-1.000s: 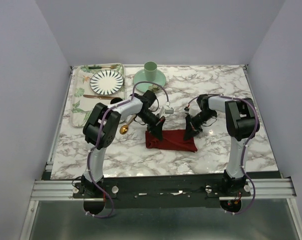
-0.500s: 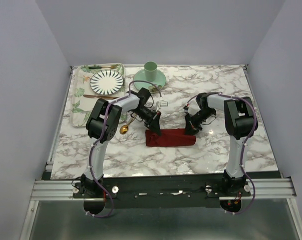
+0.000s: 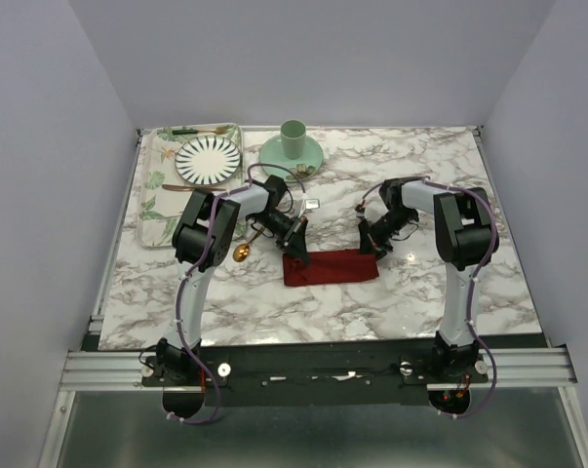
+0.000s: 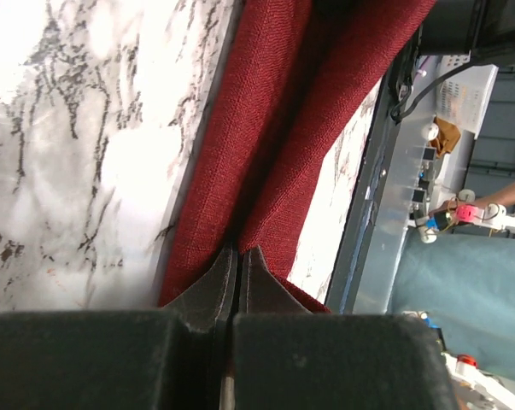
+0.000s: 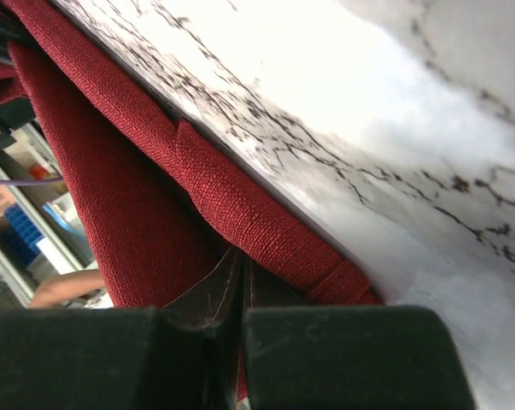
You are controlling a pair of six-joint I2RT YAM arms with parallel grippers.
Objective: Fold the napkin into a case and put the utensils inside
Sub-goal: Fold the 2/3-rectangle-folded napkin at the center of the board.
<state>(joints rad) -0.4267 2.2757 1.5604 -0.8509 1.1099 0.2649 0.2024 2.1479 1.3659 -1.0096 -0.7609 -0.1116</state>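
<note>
The dark red napkin (image 3: 331, 267) lies mid-table as a narrow folded strip, the case shape. My left gripper (image 3: 298, 255) is at its left end, my right gripper (image 3: 372, 248) at its right end. In the left wrist view the gripper (image 4: 240, 252) is shut, its tips pinching a fold of the napkin (image 4: 266, 128). Seen from the right wrist, that gripper (image 5: 242, 256) is likewise shut on a rolled edge of the napkin (image 5: 137, 205). The gold spoon (image 3: 241, 253) lies left of the cloth by my left arm. I cannot make out the knife.
A leaf-print placemat (image 3: 157, 195) at the back left carries a striped plate (image 3: 208, 159), a green-handled utensil (image 3: 191, 131) and a brown-gold one (image 3: 191, 187). A green cup (image 3: 293, 136) stands on a green saucer (image 3: 308, 158) at the back centre.
The left gripper has moved slightly toward the far side of the table with the cloth pinched. The napkin has gone from a deeper shape to a narrower strip.
</note>
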